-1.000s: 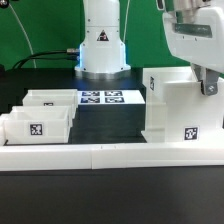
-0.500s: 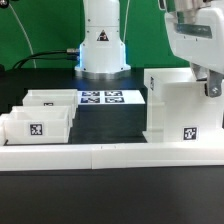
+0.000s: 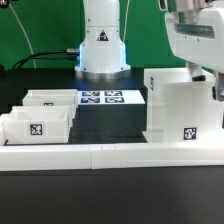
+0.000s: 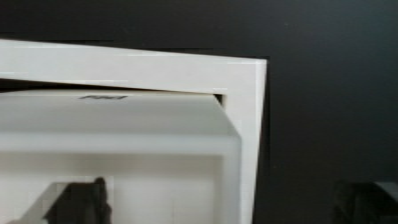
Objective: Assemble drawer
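The white drawer casing [image 3: 180, 105] stands upright at the exterior view's right, with a square tag on its front. Two small open trays [image 3: 50, 99] [image 3: 36, 125] sit one behind the other at the exterior view's left. My gripper [image 3: 212, 88] hangs at the casing's upper right edge, partly hidden behind it. In the wrist view the casing [image 4: 143, 130] fills the lower left of the picture. My gripper [image 4: 231, 205] is open, with one dark finger on each side of the casing's side wall [image 4: 244, 140], and it holds nothing.
The marker board [image 3: 103, 98] lies flat between the trays and the casing. A long low white rail [image 3: 110, 153] runs along the front. The arm's white base [image 3: 102, 40] stands behind the board.
My gripper has opened at the casing's right edge. The casing and the trays have not moved.
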`<state>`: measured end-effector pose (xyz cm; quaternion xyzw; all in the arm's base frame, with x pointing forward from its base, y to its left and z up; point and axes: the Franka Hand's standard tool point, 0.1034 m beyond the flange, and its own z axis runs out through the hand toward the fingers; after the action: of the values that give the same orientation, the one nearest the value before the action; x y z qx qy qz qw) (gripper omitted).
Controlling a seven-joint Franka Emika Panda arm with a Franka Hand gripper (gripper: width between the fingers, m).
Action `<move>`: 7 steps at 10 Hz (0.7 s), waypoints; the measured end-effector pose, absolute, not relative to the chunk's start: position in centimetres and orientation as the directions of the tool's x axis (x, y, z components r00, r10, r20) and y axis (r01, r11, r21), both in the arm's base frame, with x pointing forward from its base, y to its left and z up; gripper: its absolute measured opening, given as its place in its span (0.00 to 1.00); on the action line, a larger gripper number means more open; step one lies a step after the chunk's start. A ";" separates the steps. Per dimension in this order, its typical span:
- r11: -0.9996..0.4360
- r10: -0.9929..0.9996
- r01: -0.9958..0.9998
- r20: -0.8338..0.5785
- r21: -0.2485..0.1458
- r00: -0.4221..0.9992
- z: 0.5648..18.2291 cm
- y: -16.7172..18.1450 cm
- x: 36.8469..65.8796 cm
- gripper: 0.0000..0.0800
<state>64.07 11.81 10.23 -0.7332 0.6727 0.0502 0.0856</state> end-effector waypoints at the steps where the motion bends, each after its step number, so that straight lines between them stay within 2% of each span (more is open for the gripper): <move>1: -0.083 -0.978 -0.995 -0.189 -0.058 0.092 10.2 11.8 64.1 0.81; 2: -0.122 -0.973 -0.990 -0.186 -0.066 0.133 10.4 11.8 63.9 0.81; 5: -0.355 -0.909 -0.927 -0.190 -0.118 0.372 12.8 10.9 61.1 0.81; 6: -0.400 -0.889 -0.907 -0.185 -0.131 0.418 13.4 10.6 60.3 0.81; 7: -0.399 -0.890 -0.908 -0.186 -0.128 0.417 13.3 10.7 60.3 0.81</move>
<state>60.27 10.69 13.29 -0.8351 0.5382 0.0439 0.1050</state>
